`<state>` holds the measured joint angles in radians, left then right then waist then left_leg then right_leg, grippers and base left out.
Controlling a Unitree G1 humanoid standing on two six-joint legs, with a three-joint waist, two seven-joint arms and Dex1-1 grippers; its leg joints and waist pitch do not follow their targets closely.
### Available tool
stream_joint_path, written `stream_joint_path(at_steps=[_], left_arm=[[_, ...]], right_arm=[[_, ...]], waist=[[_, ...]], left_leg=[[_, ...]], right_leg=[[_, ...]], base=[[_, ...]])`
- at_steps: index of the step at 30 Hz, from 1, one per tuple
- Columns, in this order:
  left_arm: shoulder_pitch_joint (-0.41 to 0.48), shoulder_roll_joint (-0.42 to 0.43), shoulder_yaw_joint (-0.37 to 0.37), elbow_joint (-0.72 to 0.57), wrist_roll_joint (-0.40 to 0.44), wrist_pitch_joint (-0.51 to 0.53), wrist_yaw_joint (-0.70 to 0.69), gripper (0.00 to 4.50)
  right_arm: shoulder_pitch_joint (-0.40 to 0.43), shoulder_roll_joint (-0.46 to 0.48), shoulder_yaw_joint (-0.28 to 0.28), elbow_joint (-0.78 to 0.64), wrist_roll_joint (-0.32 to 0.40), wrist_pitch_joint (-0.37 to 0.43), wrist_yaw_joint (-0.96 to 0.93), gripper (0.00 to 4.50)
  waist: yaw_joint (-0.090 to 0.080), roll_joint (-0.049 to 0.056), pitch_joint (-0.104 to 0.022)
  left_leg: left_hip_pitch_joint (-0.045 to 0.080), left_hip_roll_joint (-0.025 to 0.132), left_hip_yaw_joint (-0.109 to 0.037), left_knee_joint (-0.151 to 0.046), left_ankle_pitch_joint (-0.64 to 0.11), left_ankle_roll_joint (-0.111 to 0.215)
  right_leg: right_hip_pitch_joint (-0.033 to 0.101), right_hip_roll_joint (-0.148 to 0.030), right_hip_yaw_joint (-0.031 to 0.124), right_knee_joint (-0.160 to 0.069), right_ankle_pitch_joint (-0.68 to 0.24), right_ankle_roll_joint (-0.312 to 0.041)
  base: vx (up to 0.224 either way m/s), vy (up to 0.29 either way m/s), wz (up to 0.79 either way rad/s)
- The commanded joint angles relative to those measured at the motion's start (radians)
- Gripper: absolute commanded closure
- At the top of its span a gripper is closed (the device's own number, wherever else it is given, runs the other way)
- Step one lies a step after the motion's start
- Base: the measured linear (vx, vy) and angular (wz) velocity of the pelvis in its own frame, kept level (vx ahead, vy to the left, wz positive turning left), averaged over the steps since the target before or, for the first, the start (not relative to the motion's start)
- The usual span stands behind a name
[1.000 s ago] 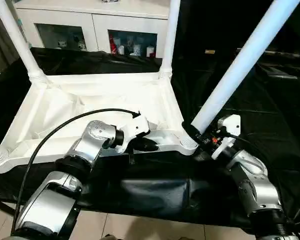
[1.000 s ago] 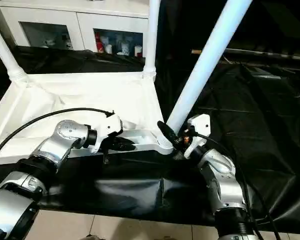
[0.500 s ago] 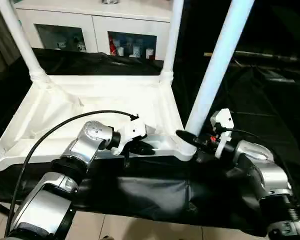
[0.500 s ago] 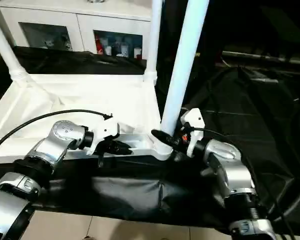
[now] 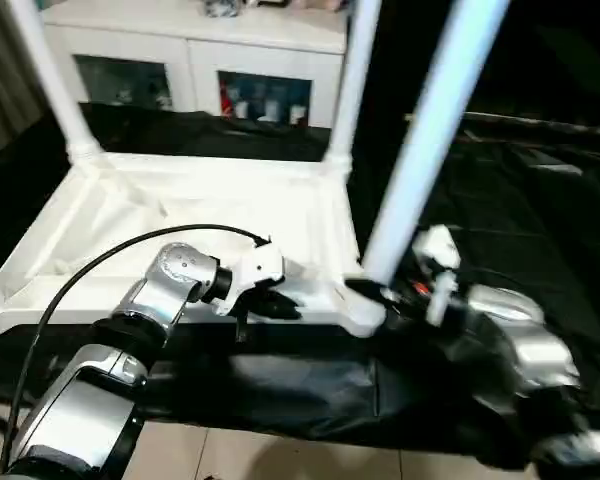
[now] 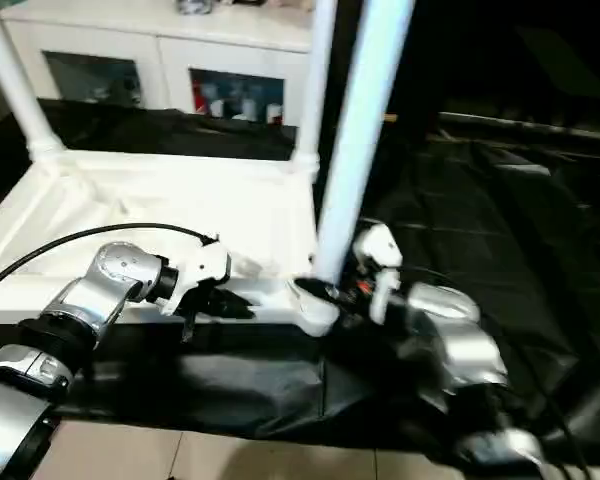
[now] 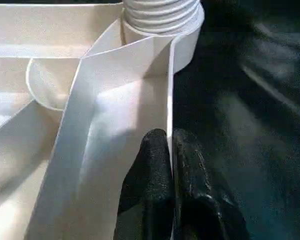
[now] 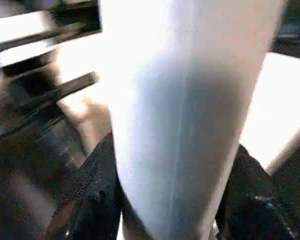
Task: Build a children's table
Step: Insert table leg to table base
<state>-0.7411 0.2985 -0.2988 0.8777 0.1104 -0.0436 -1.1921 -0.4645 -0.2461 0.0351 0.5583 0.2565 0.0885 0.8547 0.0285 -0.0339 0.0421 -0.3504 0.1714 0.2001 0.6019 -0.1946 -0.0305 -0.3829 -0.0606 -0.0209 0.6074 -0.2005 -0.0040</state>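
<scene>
leg (image 5: pixel 425 150) swung upright in right pincer (image 5: pixel 373 292); left pincer (image 7: pixel 171 165) pinching tabletop rim (image 7: pixel 169 100).

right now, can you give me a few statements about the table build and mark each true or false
1. The white plastic rectangular tabletop lies upside down on the black cloth. True.
2. The left pincer is clamped on the tabletop's thin raised rim. True.
3. The right pincer is empty. False: its black fingers sit on either side of the long tapered white leg at the near right corner socket.
4. The far right corner has no leg yet. False: a white far leg stands in it.
5. The white glass-fronted cabinet stands behind the table. True.
</scene>
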Motion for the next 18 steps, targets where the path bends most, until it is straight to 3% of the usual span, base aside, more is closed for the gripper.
stream_joint_path(at_steps=[1,5,8,9,11,12,13,14,15,18], left_arm=[[-0.025,-0.035,0.001,0.018,0.010,0.045,0.070,4.50],[-0.045,-0.104,0.028,0.065,0.019,0.157,0.269,4.50],[-0.065,-0.178,0.059,0.098,0.017,0.243,0.447,4.50],[-0.076,-0.216,0.084,0.112,0.008,0.277,0.528,4.50],[-0.086,-0.251,0.106,0.122,-0.001,0.293,0.593,4.50],[-0.092,-0.270,0.116,0.129,-0.006,0.296,0.628,4.50],[-0.098,-0.281,0.119,0.137,-0.005,0.292,0.660,4.50],[-0.103,-0.287,0.119,0.144,0.001,0.283,0.693,4.50],[-0.103,-0.282,0.111,0.145,0.011,0.266,0.708,4.50],[-0.093,-0.251,0.086,0.128,0.039,0.210,0.680,4.50]], right_arm=[[0.008,0.014,-0.005,0.164,-0.085,0.025,-0.175,2.61],[-0.077,0.087,-0.044,0.275,-0.107,0.012,-0.431,2.61],[-0.139,0.142,-0.083,0.352,-0.108,0.005,-0.628,2.61],[-0.167,0.163,-0.102,0.391,-0.108,-0.021,-0.716,2.61],[-0.194,0.186,-0.127,0.426,-0.086,-0.047,-0.747,2.61],[-0.206,0.198,-0.135,0.435,-0.082,-0.074,-0.764,2.61],[-0.215,0.210,-0.138,0.440,-0.081,-0.097,-0.759,2.61],[-0.224,0.223,-0.145,0.446,-0.078,-0.123,-0.755,2.61],[-0.226,0.231,-0.151,0.436,-0.072,-0.146,-0.735,2.61],[-0.224,0.235,-0.167,0.392,-0.040,-0.197,-0.646,2.61]], waist=[[-0.012,0.008,-0.030],[-0.022,0.018,-0.032],[-0.032,0.016,-0.032],[-0.034,0.012,-0.031],[-0.036,0.002,-0.032],[-0.042,-0.006,-0.034],[-0.048,0.002,-0.036],[-0.051,0.006,-0.039],[-0.060,0.002,-0.045],[-0.058,-0.004,-0.047]], left_leg=[[0.024,0.060,-0.056,-0.091,-0.472,-0.061],[0.033,0.061,-0.062,-0.100,-0.550,-0.075],[0.034,0.061,-0.061,-0.105,-0.593,-0.083],[0.041,0.056,-0.058,-0.101,-0.608,-0.078],[0.042,0.049,-0.059,-0.095,-0.608,-0.057],[0.027,0.050,-0.064,-0.099,-0.591,-0.041],[0.010,0.053,-0.070,-0.107,-0.572,-0.035],[0.006,0.056,-0.072,-0.109,-0.566,-0.035],[-0.011,0.058,-0.077,-0.115,-0.521,-0.031],[-0.012,0.054,-0.065,-0.107,-0.468,0.010]], right_leg=[[-0.006,-0.092,0.030,-0.114,-0.630,-0.141],[-0.004,-0.087,0.007,-0.124,-0.564,-0.145],[-0.004,-0.089,-0.004,-0.122,-0.513,-0.154],[-0.013,-0.088,-0.006,-0.130,-0.530,-0.146],[-0.012,-0.092,-0.014,-0.138,-0.562,-0.125],[0.000,-0.099,-0.018,-0.137,-0.565,-0.112],[0.014,-0.103,-0.021,-0.133,-0.545,-0.104],[0.017,-0.104,-0.020,-0.129,-0.518,-0.110],[0.028,-0.106,-0.018,-0.121,-0.419,-0.132],[0.024,-0.111,-0.011,-0.124,-0.372,-0.163]], base=[[-0.051,0.020,-0.10],[-0.051,0.043,-0.10],[-0.028,0.051,-0.06],[0.000,0.000,0.00],[0.000,0.000,0.00],[0.000,0.000,0.00],[0.000,0.000,0.00],[0.025,0.038,-0.19],[0.021,0.026,-0.18],[0.007,0.009,-0.06]])
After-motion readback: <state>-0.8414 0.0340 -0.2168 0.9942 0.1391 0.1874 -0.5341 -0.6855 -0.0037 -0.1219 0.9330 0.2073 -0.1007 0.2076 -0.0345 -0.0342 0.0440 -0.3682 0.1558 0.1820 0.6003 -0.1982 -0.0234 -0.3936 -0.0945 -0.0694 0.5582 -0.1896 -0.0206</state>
